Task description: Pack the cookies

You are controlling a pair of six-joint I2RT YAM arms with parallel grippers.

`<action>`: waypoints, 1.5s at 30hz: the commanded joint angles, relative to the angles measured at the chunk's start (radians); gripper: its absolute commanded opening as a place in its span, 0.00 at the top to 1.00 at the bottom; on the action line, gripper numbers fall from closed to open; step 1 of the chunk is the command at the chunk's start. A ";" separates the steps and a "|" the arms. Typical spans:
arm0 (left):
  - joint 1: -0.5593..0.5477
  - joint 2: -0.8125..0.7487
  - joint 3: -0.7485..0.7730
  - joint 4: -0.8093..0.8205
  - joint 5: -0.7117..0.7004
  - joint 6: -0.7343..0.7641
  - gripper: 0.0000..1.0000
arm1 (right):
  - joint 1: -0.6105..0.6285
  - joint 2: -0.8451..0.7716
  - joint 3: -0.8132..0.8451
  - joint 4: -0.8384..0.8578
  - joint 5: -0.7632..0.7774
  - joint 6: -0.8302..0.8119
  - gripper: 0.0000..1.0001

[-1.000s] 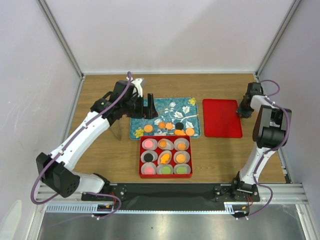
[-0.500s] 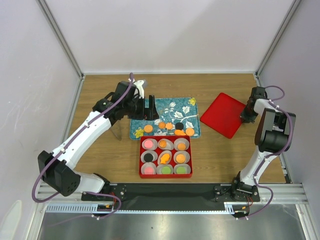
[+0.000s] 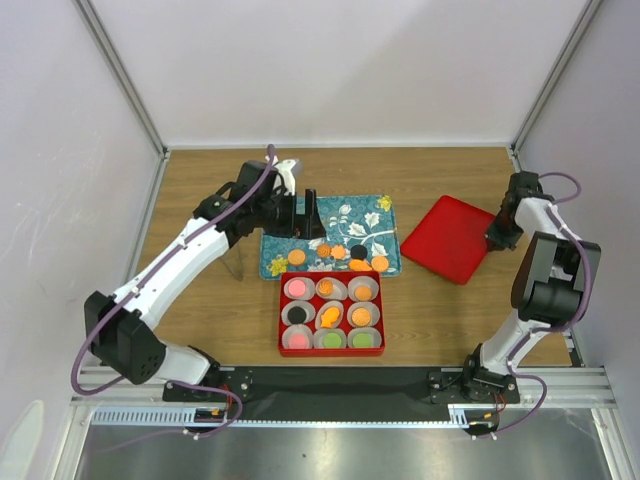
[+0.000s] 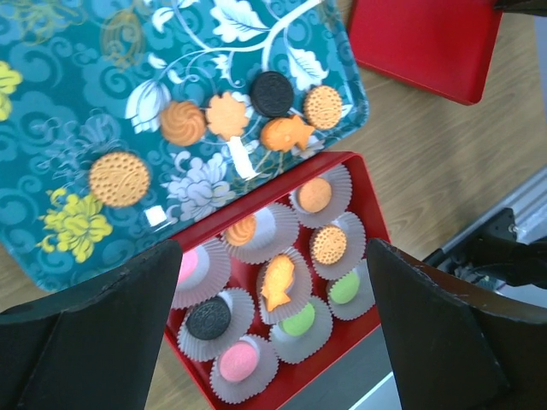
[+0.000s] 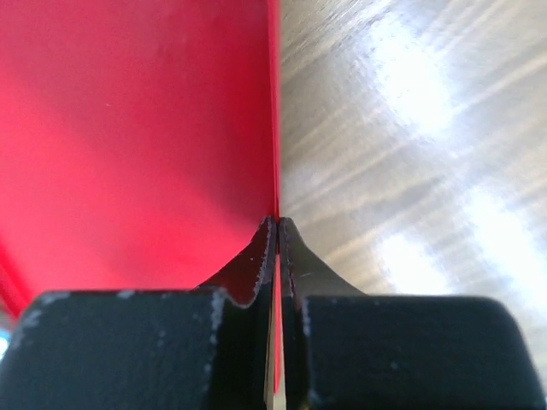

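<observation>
Several loose cookies point(image 3: 340, 253), mostly orange and one black, lie on the near part of the teal flowered tray point(image 3: 350, 212); they also show in the left wrist view point(image 4: 119, 178). A red box point(image 3: 283, 320) in front of the tray holds white paper cups, each with one cookie point(image 4: 279, 282). My left gripper point(image 3: 305, 215) is open and empty, hovering over the tray's left part; its fingers point(image 4: 85, 342) frame the box. My right gripper point(image 3: 497, 235) is shut on the right edge of the red lid point(image 3: 450, 235), which is tilted; the right wrist view shows that edge point(image 5: 275, 128) between the shut jaws.
The tray lies mid-table, the box point(image 4: 367, 222) just nearer, and the lid point(image 4: 419, 43) to their right. White walls and metal frame posts point(image 3: 545, 90) close in the table. A black rail point(image 3: 340, 380) runs along the near edge.
My right gripper has swung the red lid from lying flat and square to tilted and turned, and has moved nearer and right. My left gripper has shifted slightly right over the tray.
</observation>
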 commanded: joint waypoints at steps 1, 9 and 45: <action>-0.008 0.023 0.037 0.078 0.073 -0.011 0.04 | -0.002 -0.091 0.079 -0.095 -0.002 0.023 1.00; -0.008 0.095 0.088 0.135 0.164 -0.028 0.02 | -0.002 -0.173 0.150 -0.191 0.000 0.024 1.00; 0.001 0.551 0.430 0.431 0.557 -0.228 0.06 | 0.325 -0.360 0.256 -0.356 -0.260 0.155 1.00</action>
